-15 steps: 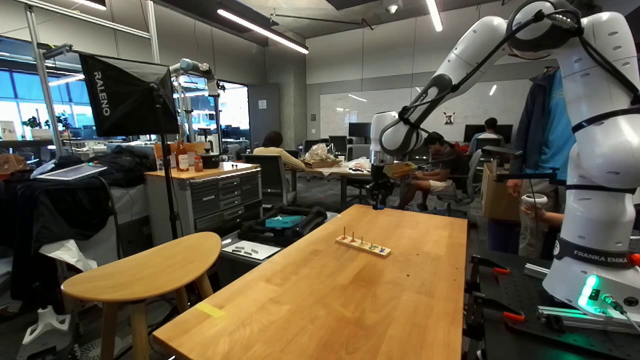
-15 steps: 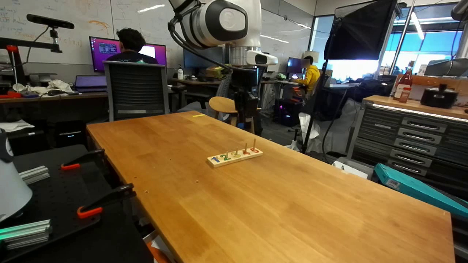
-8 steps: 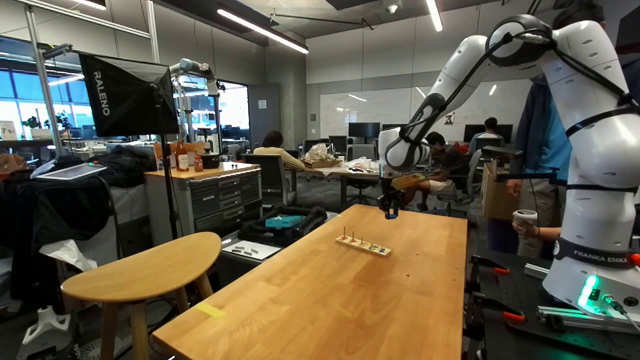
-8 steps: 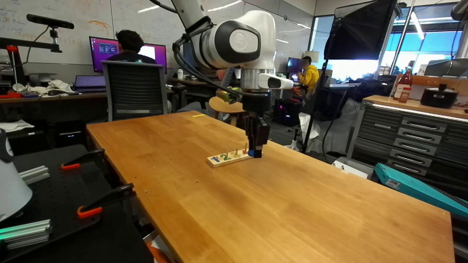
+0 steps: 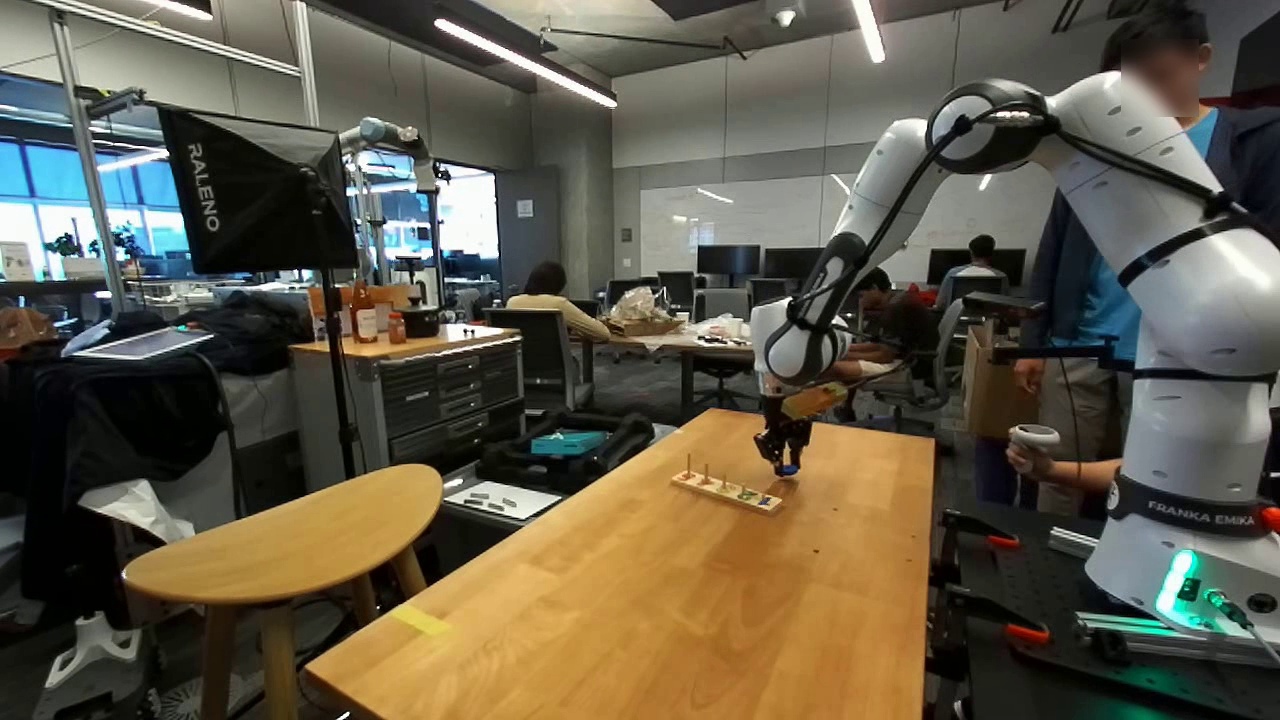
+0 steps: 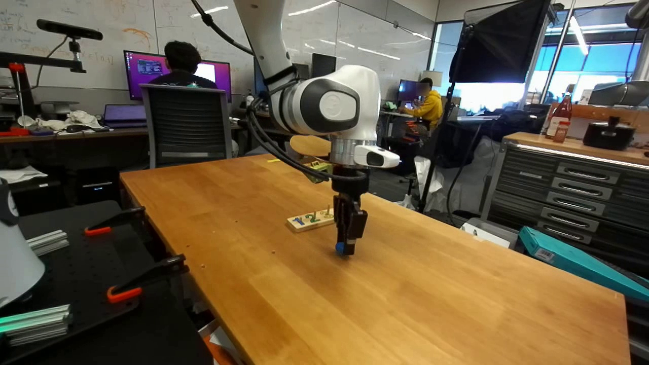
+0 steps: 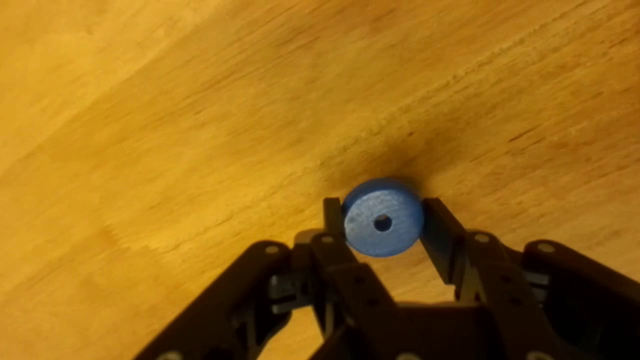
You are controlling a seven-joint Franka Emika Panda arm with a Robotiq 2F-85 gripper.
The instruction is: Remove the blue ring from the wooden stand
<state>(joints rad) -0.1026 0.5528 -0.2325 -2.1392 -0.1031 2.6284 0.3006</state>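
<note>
My jaws pinch blue ring (image 7: 383, 239), off wooden stand (image 5: 728, 493); set-down step, I judge. Table (image 6: 456, 284) contact unclear; next: lower, release.

One black gripper (image 7: 383, 214), two fingers (image 7: 332, 215); between them one round blue ring (image 7: 383, 239); nearby, one pale wooden stand (image 5: 727, 494) with five wooden pegs (image 5: 706, 474); beneath, one wooden table (image 5: 650, 610).

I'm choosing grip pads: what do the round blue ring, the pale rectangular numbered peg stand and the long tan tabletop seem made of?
Round blue ring: probably painted wood, matte; pale mottling on top, though plastic is possible.
Pale rectangular numbered peg stand: likely bare wood, from its plain tan sides.
Long tan tabletop: apparently wood, by its grain streaks; smooth, perhaps varnished.
</note>
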